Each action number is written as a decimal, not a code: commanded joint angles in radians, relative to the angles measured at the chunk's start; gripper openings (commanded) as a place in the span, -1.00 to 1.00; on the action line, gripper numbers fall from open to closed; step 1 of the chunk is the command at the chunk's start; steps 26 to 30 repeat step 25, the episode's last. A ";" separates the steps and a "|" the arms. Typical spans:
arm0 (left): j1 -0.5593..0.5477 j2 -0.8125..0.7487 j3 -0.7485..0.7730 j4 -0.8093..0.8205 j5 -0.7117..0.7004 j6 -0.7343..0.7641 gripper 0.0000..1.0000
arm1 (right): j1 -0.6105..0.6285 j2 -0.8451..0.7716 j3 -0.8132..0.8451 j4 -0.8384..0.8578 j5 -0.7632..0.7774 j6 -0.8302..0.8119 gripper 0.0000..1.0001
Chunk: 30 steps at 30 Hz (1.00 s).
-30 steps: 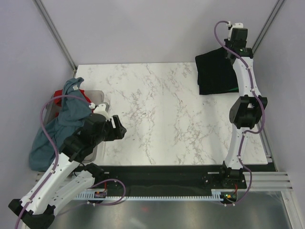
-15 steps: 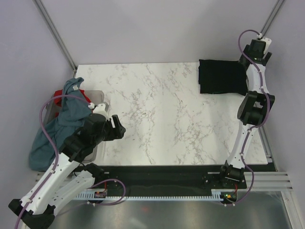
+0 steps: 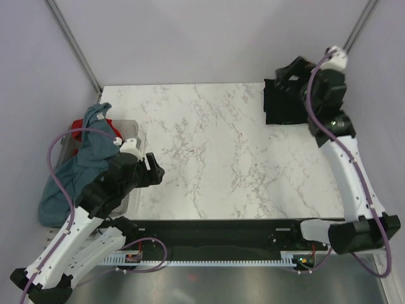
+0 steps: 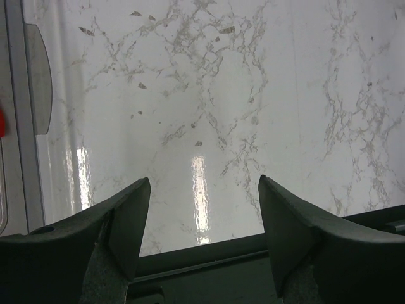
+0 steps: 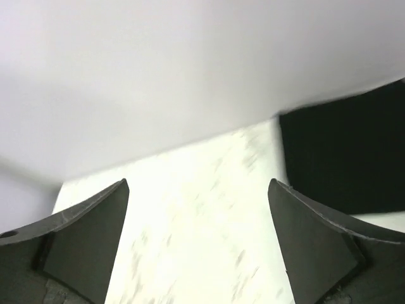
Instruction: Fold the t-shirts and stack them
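1. My left pincer [image 4: 202, 183] hangs with its jaws spread wide and nothing between them, well above the marble table [image 3: 215, 145] toward that table's 8 o'clock side, seen from above.
2. Between its fingers, the left wrist view shows only veined white marble and glare, with the table's dark near edge below them.
3. My right pincer [image 5: 197, 187] is also parted and grips nothing. From above it sits raised at the table's 1 o'clock corner.
4. The black t-shirt [image 3: 285, 111] lies flat in a roughly rectangular shape at that 1 o'clock corner. From above, my right pincer overlaps its far edge. I cannot tell whether the two touch.
5. In the right wrist view the black cloth sits out at 3 o'clock, outside the right finger, not between the two.
6. The plastic bin [image 3: 131, 128] stands at the table's 9 o'clock edge, just beside my left arm.
7. The grey-blue t-shirt [image 3: 88, 152] is draped over the bin and spills past its near-left side.
8. The red t-shirt [image 3: 78, 131] shows beneath the grey-blue one at the bin's far end.
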 commanded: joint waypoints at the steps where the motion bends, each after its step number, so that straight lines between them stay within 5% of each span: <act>1: -0.001 -0.017 0.009 0.002 -0.036 0.000 0.52 | 0.231 -0.112 -0.285 0.000 -0.042 0.049 0.96; 4: -0.001 -0.025 0.007 0.002 -0.037 -0.004 0.53 | 0.387 -0.235 -0.523 -0.029 -0.071 0.104 0.96; 8: -0.001 -0.016 0.009 0.002 -0.037 -0.002 0.54 | 0.719 -0.376 -0.884 0.071 0.115 0.251 0.96; 14: -0.001 0.020 0.013 -0.001 -0.065 -0.014 0.74 | 1.114 -0.329 -1.011 0.162 0.335 0.360 0.96; 30: -0.001 -0.002 0.012 -0.015 -0.109 -0.030 0.78 | 1.181 -0.200 -1.028 0.314 0.375 0.304 0.96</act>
